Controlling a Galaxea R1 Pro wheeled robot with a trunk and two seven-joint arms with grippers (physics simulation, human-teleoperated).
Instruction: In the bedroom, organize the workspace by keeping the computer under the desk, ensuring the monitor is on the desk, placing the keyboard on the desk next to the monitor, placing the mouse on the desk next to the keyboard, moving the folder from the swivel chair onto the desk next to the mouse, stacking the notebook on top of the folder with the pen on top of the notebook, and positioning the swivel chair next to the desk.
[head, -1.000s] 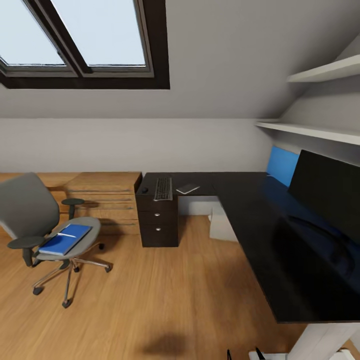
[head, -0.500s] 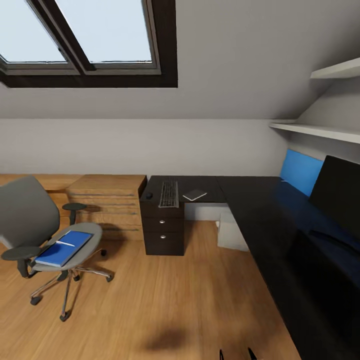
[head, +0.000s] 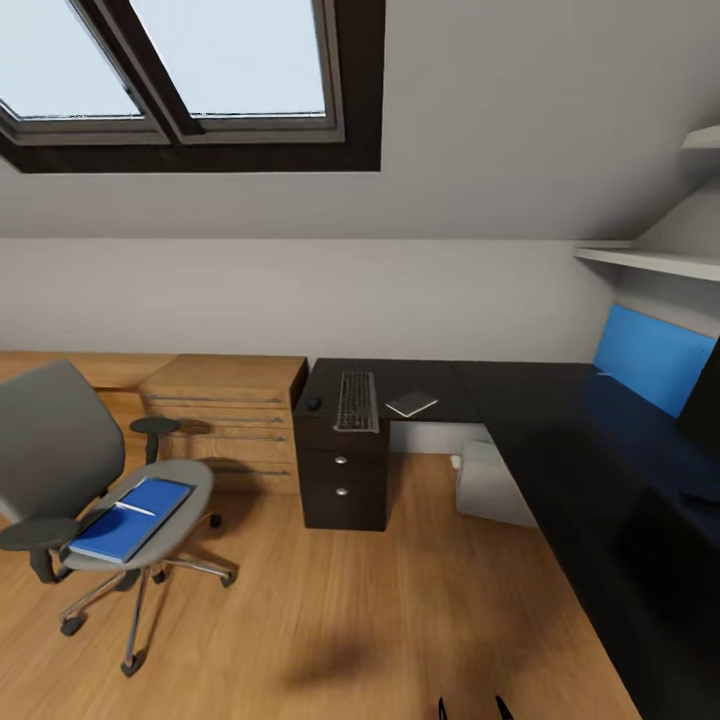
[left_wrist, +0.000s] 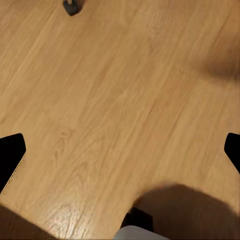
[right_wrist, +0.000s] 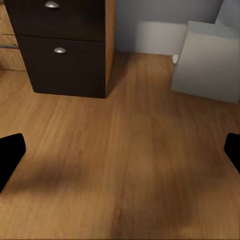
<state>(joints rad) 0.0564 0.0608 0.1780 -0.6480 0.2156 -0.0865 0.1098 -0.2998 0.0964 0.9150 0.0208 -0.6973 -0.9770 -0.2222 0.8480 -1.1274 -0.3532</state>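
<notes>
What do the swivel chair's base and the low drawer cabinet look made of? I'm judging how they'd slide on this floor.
The swivel chair's base looks like polished chrome metal: thin silvery legs with bright highlights, ending in small dark casters. The low drawer cabinet looks like matte light wood, with grain-like streaks across its drawer fronts, though it could be veneer.

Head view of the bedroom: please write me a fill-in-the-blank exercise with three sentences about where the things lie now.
1. The flat bright blue folder lies on the seat of the grey swivel ____.
2. The thin white pen rests on top of the ____.
3. On the black L-shaped desk, the long black keyboard lies between the small black mouse and the dark ____.

Missing words: chair; folder; notebook
</notes>
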